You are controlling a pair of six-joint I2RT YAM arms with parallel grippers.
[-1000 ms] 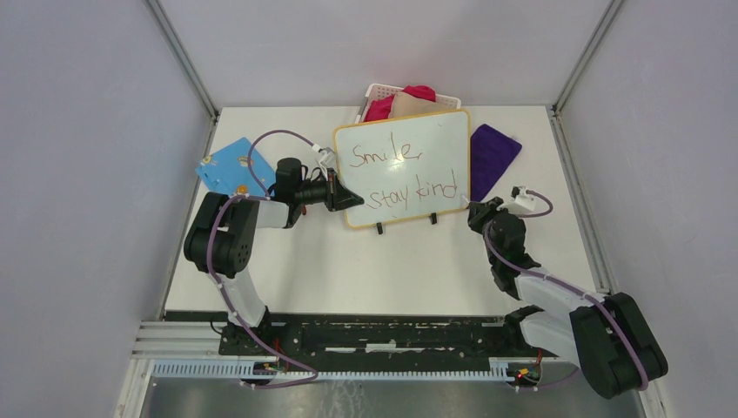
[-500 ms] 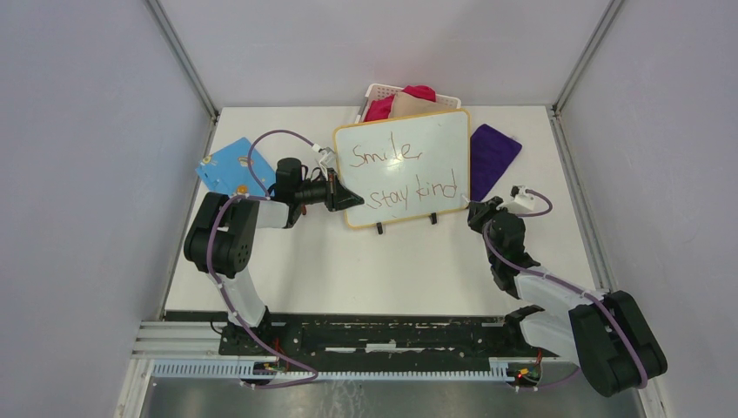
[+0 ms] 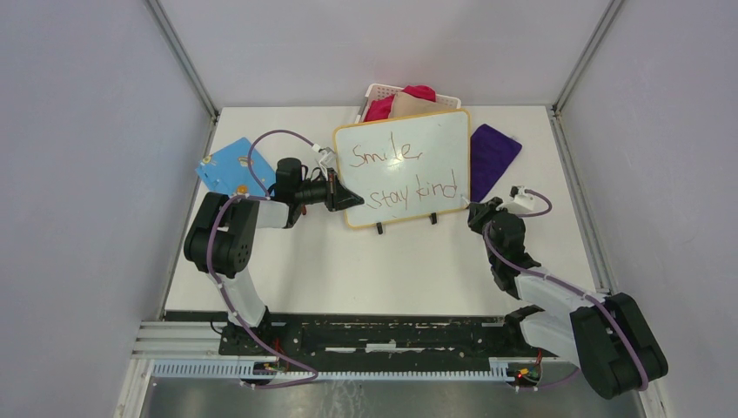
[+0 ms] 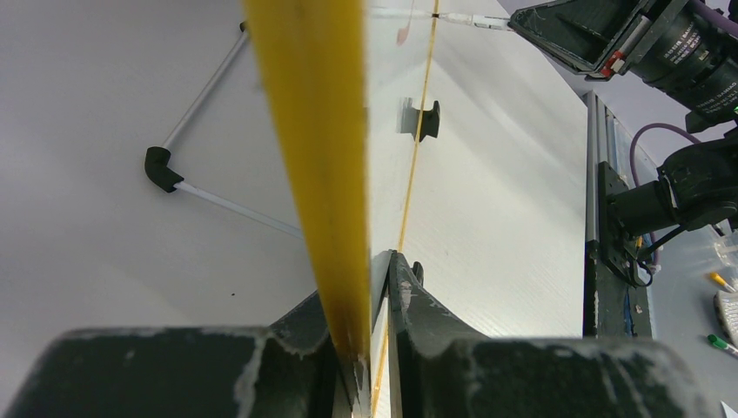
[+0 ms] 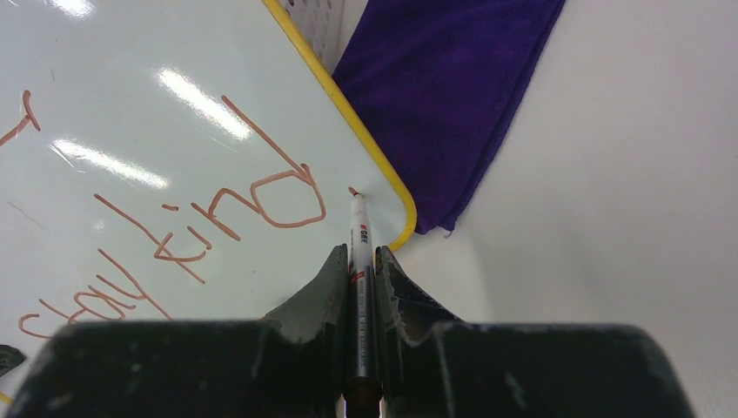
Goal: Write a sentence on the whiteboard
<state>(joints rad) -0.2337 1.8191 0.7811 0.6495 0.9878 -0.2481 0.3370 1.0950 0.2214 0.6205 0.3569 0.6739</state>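
The whiteboard [image 3: 435,144] with its yellow rim stands tilted on black feet at mid table. On it the sentence [image 3: 409,193] reads in red "Smile," above "stay kind". My left gripper [image 3: 348,198] is shut on the board's left rim [image 4: 313,131], one finger on each face [image 4: 370,261]. My right gripper [image 3: 474,212] is at the board's lower right corner, shut [image 5: 357,252] on a slim red-tipped marker [image 5: 358,235]. The marker's tip lies against the whiteboard [image 5: 130,113], just right of the "d" of "kind" [image 5: 235,213], close to the rim.
A purple cloth [image 3: 492,155] lies right of the board, right beside the marker tip [image 5: 452,87]. A white basket [image 3: 372,91] with red and beige cloths stands behind the board. A blue board [image 3: 228,165] lies at the left, behind my left arm.
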